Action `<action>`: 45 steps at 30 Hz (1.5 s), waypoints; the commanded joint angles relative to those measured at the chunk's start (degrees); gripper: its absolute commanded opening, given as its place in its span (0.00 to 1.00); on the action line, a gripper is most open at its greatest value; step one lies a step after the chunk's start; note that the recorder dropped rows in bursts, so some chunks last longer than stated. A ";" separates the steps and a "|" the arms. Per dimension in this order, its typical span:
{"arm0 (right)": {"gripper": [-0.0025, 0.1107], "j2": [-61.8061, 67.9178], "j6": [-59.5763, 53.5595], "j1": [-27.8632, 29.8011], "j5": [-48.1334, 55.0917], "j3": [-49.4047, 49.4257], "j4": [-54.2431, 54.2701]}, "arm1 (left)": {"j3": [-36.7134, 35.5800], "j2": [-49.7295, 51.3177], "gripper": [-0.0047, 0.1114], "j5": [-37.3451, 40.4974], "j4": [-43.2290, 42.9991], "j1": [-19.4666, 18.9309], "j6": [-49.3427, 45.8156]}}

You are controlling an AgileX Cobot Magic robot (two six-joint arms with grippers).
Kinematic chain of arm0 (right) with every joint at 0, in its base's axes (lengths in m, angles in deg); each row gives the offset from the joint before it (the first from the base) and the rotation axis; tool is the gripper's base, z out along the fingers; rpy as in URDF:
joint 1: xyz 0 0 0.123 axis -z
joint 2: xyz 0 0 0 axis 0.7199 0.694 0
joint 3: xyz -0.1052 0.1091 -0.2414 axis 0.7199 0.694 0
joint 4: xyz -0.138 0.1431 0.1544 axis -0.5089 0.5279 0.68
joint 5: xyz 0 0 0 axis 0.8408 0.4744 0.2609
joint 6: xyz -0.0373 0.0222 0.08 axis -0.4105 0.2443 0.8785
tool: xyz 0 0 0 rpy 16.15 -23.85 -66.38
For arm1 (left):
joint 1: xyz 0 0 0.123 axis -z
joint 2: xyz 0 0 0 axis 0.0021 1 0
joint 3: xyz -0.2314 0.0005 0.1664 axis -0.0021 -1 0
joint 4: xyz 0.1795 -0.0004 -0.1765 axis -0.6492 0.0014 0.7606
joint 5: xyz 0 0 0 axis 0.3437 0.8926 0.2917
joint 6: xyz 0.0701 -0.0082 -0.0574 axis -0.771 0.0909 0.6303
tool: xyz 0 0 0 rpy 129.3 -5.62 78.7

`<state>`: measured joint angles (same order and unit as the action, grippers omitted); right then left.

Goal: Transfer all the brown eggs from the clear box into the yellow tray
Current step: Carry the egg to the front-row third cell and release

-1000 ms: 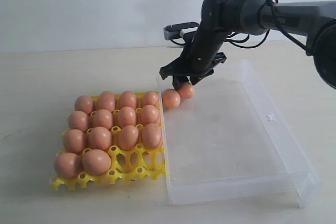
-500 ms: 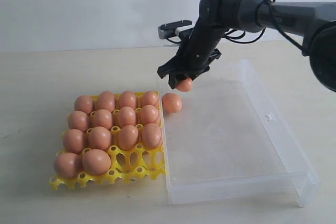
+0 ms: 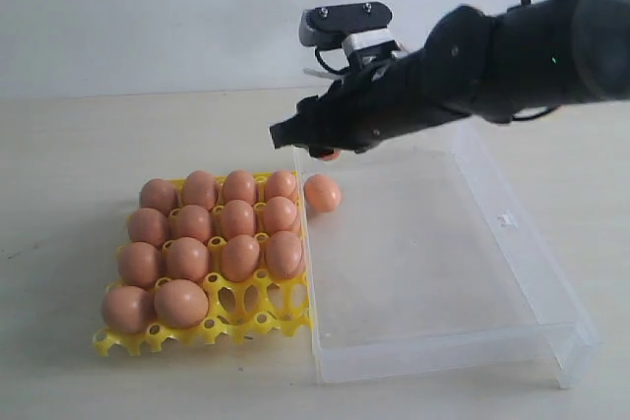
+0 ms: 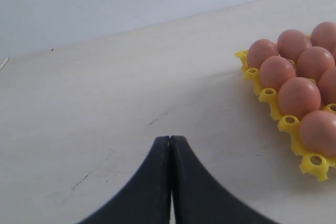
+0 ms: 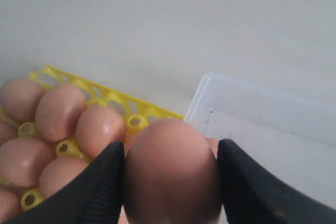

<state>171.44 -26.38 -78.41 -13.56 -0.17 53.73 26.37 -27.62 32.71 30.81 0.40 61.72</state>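
Right gripper (image 3: 317,150) hangs over far-left corner of large shallow clear plastic box (image 3: 445,353), jaws pinching smooth orange-brown egg (image 5: 172,174) by its sides. Egg is raised above box wall, likely so it clears rim on way left. Square bright yellow plastic egg tray (image 3: 248,328) sits just left of box: fourteen cups filled, two near-right cups empty — probable targets. Second brown egg (image 3: 322,192) waits in box's far-left corner. Left gripper (image 4: 169,142) hangs over pale tabletop (image 4: 105,103), jaws pressed together, holding nothing.

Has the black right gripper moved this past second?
Yes. The right gripper, holding a brown oval egg, rose off the floor of the clear plastic box and shifted left toward the yellow plastic tray.
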 commanded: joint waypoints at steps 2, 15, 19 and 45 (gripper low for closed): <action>0.02 -5.59 5.02 -7.54 -16.36 13.41 -3.07 | 0.20 -0.32 0.04 -0.43 0.08 0.08 0.00; 0.02 -2.90 50.16 -14.32 -46.42 26.25 -39.54 | 0.20 -0.32 0.04 -0.43 0.08 0.08 0.00; 0.02 0.41 53.76 -14.32 -49.53 26.25 -44.12 | 0.20 -0.32 0.04 -0.43 0.08 0.08 0.00; 0.34 8.92 59.47 -14.32 -57.52 26.25 -46.48 | 0.20 -0.32 0.04 -0.43 0.08 0.08 0.00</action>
<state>180.46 33.12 -92.60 -69.89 25.85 6.13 26.37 -27.62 32.71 30.81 0.40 61.72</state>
